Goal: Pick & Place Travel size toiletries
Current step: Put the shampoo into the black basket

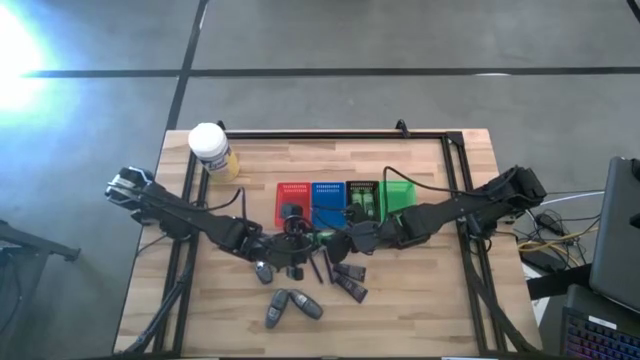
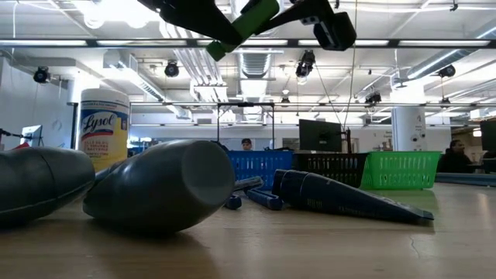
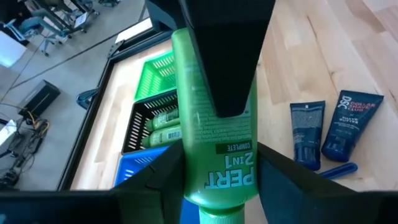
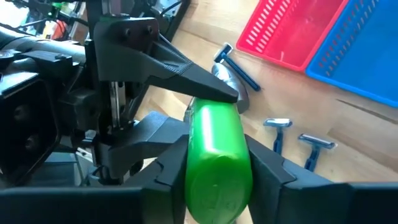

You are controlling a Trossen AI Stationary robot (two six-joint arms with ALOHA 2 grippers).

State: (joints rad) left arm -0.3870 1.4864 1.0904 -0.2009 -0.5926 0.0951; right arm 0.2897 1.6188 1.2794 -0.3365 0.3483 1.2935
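A green Pert bottle (image 1: 322,237) hangs in the air above the table's middle, and both grippers are shut on it. My left gripper (image 1: 297,241) comes from the left and my right gripper (image 1: 347,240) from the right. The low view shows the bottle (image 2: 242,22) tilted high above the table. Several grey oval tubes (image 1: 291,306) lie flat on the wood near the front edge. Dark packets (image 1: 350,281) and thin razors (image 1: 315,266) lie beside them. My left gripper pinches the bottle's cap end (image 3: 217,186) between its two fingers (image 3: 165,180), which lie on the bottle's narrow sides. It comes slanting down from the table's left, along the bottle. The bottle is lifted clear. My right gripper pinches the bottle's other, rounded end (image 4: 217,180) between its fingers (image 4: 267,171). It comes slanting down from the table's right, along the bottle. In the left wrist view one right finger (image 3: 230,62) lies flat on the bottle's broad face; the other is hidden beneath.
Red (image 1: 293,195), blue (image 1: 327,195), black (image 1: 362,199) and green (image 1: 399,194) baskets stand in a row behind the grippers. The black one holds green tubes (image 3: 163,127). A white-capped yellow Lysol jar (image 1: 209,148) stands at the far left. People show in the room beyond.
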